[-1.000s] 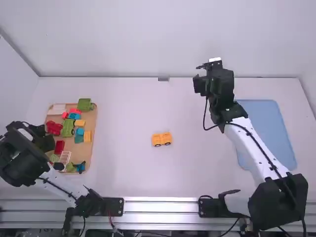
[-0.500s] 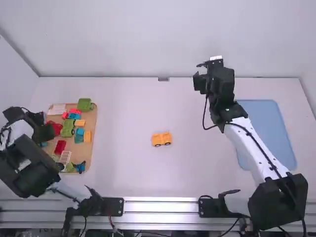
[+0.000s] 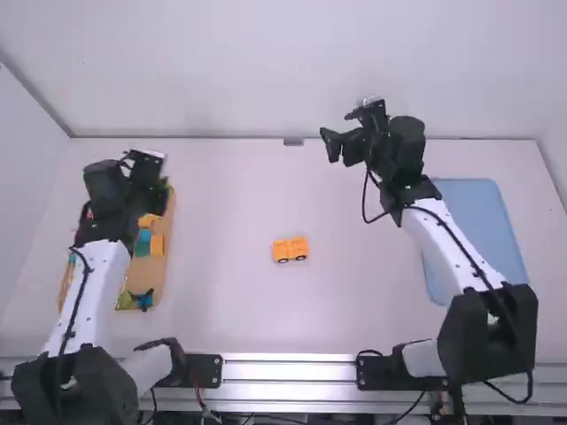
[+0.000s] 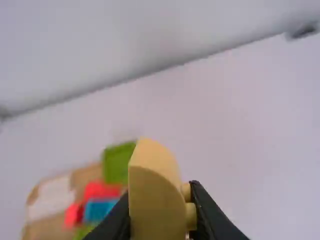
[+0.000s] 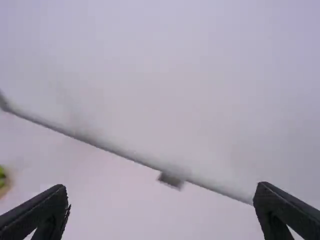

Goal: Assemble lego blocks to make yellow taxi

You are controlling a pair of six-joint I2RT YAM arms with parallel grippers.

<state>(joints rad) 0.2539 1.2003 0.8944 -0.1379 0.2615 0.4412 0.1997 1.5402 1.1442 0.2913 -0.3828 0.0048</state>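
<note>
"Where was the left pincer (image 3: 146, 181)?"

"Up over the far part of the brown tray (image 3: 149, 276), over on the left side of the worktop (image 3: 226, 204). It was closed on a pale yellow block (image 4: 157, 200), its fingers kept apart by the block itself (a rounded thing, with two little studs poking out of one side)."

"And under that pincer?"

"A green block (image 4: 117, 164), a red one (image 4: 102, 191) and a blue one (image 4: 99, 211), close together near a whitish piece (image 4: 52, 196). Nearer the arm's base than the pincer, an orange-yellow piece (image 3: 158, 244) lay in the tray beside a teal one (image 3: 143, 241)."

"What about the right pincer (image 3: 342, 146)?"

"Wide open, with nothing between its fingers (you could see straight past them to the back wall (image 5: 165, 100)). It was up over the far side of the worktop, well apart from the left one."

"So where was the taxi?"

"The small orange-yellow car (image 3: 290, 250) stood on its dark wheels, between the two pincers from side to side but nearer the arms' bases than either. The blue mat (image 3: 483, 230) lay to the right of the right pincer (also nearer the bases)."
</note>
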